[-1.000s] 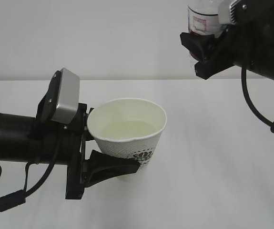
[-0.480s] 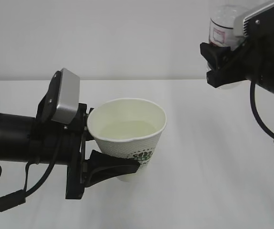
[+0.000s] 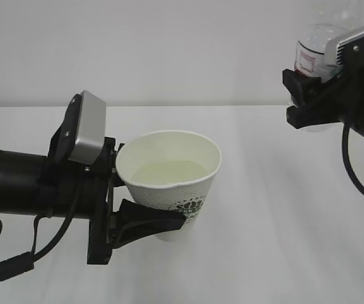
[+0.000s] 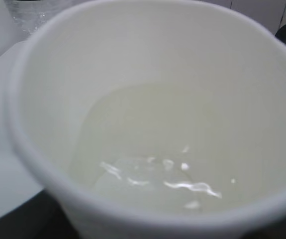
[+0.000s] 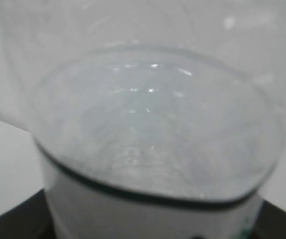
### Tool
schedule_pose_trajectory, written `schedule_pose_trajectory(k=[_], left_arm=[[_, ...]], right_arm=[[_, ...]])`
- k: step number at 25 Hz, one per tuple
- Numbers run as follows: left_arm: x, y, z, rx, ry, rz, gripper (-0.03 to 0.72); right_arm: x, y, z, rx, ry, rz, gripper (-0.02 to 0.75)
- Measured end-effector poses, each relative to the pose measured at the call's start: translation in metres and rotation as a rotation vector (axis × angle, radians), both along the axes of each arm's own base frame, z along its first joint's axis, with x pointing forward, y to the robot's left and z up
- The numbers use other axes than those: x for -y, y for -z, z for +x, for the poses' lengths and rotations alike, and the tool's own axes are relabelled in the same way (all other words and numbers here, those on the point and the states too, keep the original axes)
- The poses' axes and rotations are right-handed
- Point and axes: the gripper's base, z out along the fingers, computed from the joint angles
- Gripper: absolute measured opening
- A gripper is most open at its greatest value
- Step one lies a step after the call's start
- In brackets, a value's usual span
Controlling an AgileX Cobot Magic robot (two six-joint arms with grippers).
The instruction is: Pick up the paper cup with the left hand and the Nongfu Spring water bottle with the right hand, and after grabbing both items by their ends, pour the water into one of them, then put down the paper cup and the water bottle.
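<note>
now pour looks done, put-down step in hand; left hand [image 3: 145,223] clamped round lower part of paper cup [image 3: 169,180], cup held off table [image 3: 264,240], tilted slightly, water [image 4: 147,149] pooled inside; right hand [image 3: 308,104] closed on nongfu spring water bottle [image 3: 313,47], high at right, well apart from cup; advice: level cup first, lower slow so water stays below rim, set base flat before opening; bring bottle down upright, clear of cup, release only once seated

Your backdrop: table and wall
You see a plain white table [image 3: 283,240] meeting a pale grey wall [image 3: 137,50] behind.
</note>
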Motion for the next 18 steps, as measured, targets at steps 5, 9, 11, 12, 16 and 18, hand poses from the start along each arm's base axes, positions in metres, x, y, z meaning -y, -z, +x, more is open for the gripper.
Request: schedule_pose_trajectory(k=[5, 9, 11, 12, 16, 18], left_arm=[[0.0, 0.0, 0.0, 0.0, 0.0, 0.0, 0.491], [0.0, 0.0, 0.0, 0.0, 0.0, 0.0, 0.491], [0.0, 0.0, 0.0, 0.0, 0.0, 0.0, 0.491], [0.0, 0.0, 0.0, 0.0, 0.0, 0.0, 0.491], [0.0, 0.0, 0.0, 0.0, 0.0, 0.0, 0.491], [0.0, 0.0, 0.0, 0.0, 0.0, 0.0, 0.491]], right_arm=[[0.005, 0.0, 0.0, 0.014, 0.052, 0.006, 0.459], [0.007, 0.0, 0.0, 0.018, 0.076, 0.009, 0.445], [0.01, 0.0, 0.001, 0.021, 0.091, 0.012, 0.44], [0.012, 0.0, 0.001, 0.021, 0.101, 0.013, 0.44], [0.026, 0.0, 0.004, 0.021, 0.15, 0.014, 0.439], [0.033, 0.0, 0.006, 0.021, 0.177, 0.015, 0.437]])
